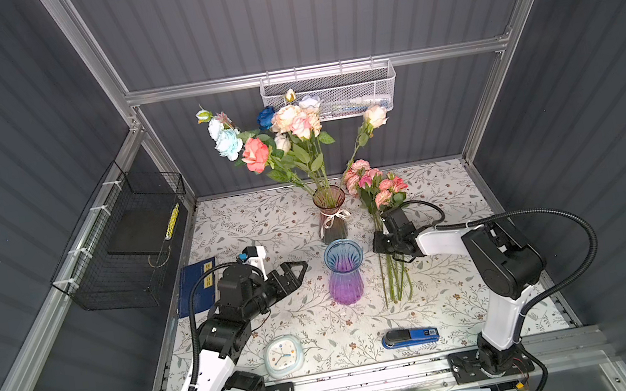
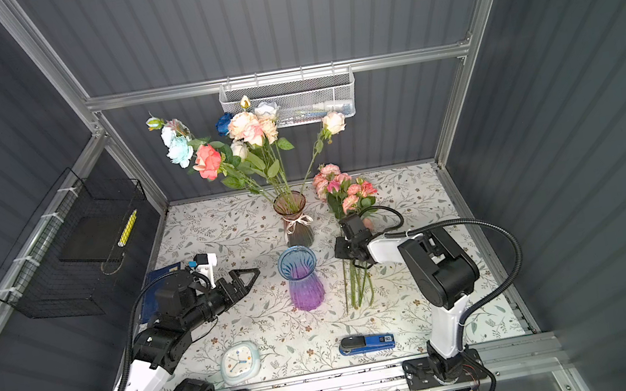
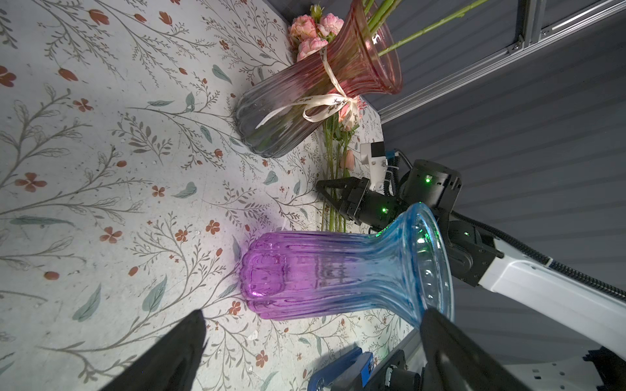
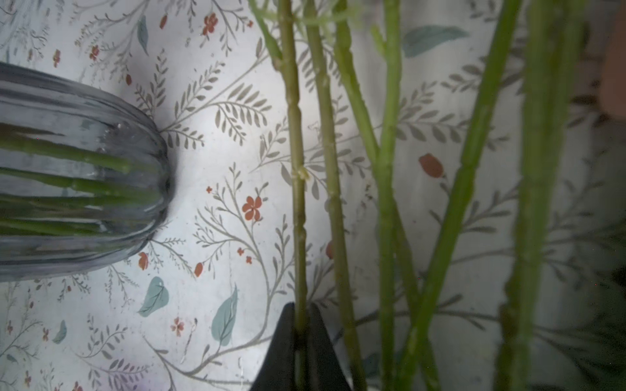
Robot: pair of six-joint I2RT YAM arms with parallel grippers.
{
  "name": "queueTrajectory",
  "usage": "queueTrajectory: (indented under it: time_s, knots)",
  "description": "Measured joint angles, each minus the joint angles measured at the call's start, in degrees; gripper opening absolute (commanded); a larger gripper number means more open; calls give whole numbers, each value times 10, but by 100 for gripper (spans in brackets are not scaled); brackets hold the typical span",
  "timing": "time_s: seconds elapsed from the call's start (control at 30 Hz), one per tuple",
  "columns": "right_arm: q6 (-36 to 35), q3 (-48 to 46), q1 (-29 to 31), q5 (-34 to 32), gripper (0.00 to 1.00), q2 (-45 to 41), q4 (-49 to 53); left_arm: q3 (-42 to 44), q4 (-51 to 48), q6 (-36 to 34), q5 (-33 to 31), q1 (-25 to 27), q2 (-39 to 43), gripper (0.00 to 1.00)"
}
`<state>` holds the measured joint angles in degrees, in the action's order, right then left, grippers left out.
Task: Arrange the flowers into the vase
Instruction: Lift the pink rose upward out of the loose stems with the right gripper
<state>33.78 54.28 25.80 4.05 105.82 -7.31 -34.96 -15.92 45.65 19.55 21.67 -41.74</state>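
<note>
An empty blue-to-purple glass vase (image 1: 344, 271) (image 2: 300, 278) (image 3: 338, 274) stands mid-table. Behind it a pink-grey vase (image 1: 331, 215) (image 3: 305, 101) with a ribbon holds several flowers (image 1: 285, 133). To the right of both vases, a bunch of pink flowers (image 1: 375, 189) (image 2: 344, 192) lies on the table with its green stems (image 1: 395, 281) toward the front. My right gripper (image 1: 381, 243) (image 3: 335, 193) (image 4: 299, 325) sits over those stems, shut on one thin stem (image 4: 296, 203). Left of the blue vase, my left gripper (image 1: 297, 270) (image 3: 315, 321) is open and holds nothing.
A pale clock (image 1: 283, 354) and a blue stapler (image 1: 410, 336) lie near the table's front edge. A blue book (image 1: 196, 285) lies at the left, under my left arm. A black wire basket (image 1: 129, 241) hangs on the left wall, a white mesh basket (image 1: 329, 93) on the back wall.
</note>
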Motion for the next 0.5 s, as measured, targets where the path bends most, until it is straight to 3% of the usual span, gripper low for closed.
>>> queueTrajectory:
  time_s: [0.23,0.5]
  knots:
    - [-11,-82,0,25,0,-83,-90,0,0,0,0,0,3,100]
    - [45,-193,-27,-5,0,-235,-165,0,0,0,0,0,3,100]
